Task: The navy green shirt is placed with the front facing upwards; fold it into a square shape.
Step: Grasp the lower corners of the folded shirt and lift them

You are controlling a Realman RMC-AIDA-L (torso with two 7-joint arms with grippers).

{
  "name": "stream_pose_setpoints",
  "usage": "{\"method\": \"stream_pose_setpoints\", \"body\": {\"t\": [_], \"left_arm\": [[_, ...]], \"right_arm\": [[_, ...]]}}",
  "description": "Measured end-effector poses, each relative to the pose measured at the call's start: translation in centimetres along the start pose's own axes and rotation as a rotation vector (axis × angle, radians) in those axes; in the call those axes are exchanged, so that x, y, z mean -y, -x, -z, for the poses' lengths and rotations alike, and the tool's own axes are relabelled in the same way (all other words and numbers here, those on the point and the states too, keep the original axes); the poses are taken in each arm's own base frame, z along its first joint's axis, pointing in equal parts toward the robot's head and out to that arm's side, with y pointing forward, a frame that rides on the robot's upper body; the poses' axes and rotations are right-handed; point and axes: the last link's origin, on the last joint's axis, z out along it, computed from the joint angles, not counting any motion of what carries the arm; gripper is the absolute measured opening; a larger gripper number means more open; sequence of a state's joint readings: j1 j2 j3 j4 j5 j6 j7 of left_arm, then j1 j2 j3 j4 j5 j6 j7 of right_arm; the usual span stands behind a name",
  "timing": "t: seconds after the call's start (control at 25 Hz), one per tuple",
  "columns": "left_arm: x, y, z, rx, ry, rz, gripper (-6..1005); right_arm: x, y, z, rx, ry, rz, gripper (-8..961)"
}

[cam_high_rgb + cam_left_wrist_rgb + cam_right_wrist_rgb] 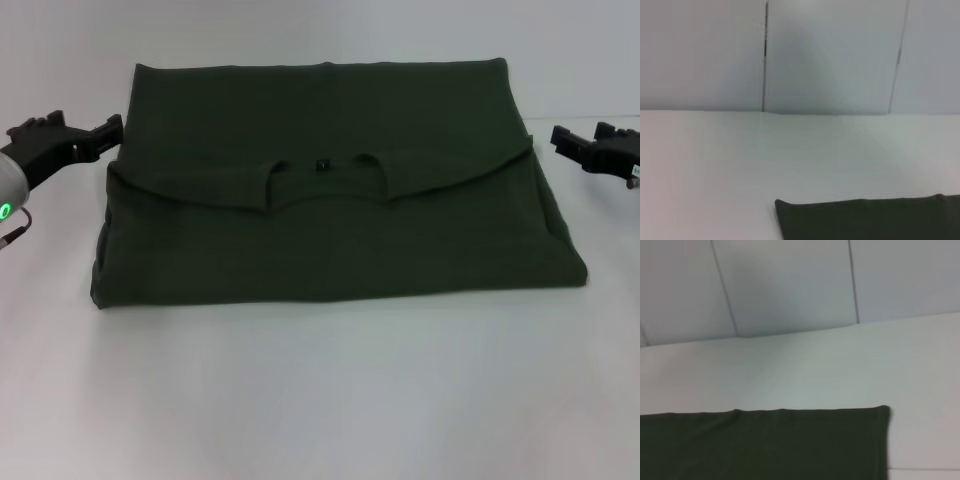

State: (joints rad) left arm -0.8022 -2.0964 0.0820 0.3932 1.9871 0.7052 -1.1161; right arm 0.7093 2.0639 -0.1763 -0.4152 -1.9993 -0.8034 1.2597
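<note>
Shirt (330,230) lies folded over on white table (320,400), neckline mid-cloth, lettering hidden. My left gripper (100,135) hovers beside its left edge, my right gripper (575,145) off its right edge; finger spacing fairly wide

A plain white, smooth-topped table (320,400) carries a single thing: a dark olive-green cotton shirt (330,230) lying flat, folded into a wide rectangle. Its neckline faces up across the middle of the cloth, where the folded-over layer ends. Bare white tabletop shows on every side of the shirt.
</note>
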Motion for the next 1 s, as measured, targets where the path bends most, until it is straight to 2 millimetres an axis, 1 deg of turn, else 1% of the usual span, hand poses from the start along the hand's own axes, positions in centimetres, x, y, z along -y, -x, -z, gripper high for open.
{"method": "stream_pose_setpoints", "body": {"t": [0.08,0.24,0.4,0.52,0.72,0.88,1.0], "left_arm": [[-0.1,0.2,0.0,0.0,-0.001,0.012,760],[-1.1,0.5,-0.2,0.0,0.013,-0.001,883],[-1.4,0.0,-0.3,-0.03,0.021,0.005,887],[-1.9,-0.1,0.0,-0.067,0.064,0.015,890],[-2.5,0.3,2.2,-0.153,0.203,0.051,890],[-1.6,1.0,4.5,-0.184,0.274,0.105,890],[-0.8,1.7,6.0,-0.159,0.294,0.139,890]], "right_arm": [[-0.1,-0.2,0.5,0.013,0.024,-0.003,708],[0.0,-0.4,1.9,0.073,0.051,-0.019,715],[0.5,-1.0,3.3,0.126,0.059,-0.06,719],[0.6,-1.3,4.3,0.161,0.078,-0.046,719],[-0.2,-1.6,5.9,0.227,0.16,-0.01,719],[-1.1,-2.2,6.7,0.216,0.243,0.021,719],[-2.0,-2.8,7.1,0.188,0.307,0.047,718]]}}
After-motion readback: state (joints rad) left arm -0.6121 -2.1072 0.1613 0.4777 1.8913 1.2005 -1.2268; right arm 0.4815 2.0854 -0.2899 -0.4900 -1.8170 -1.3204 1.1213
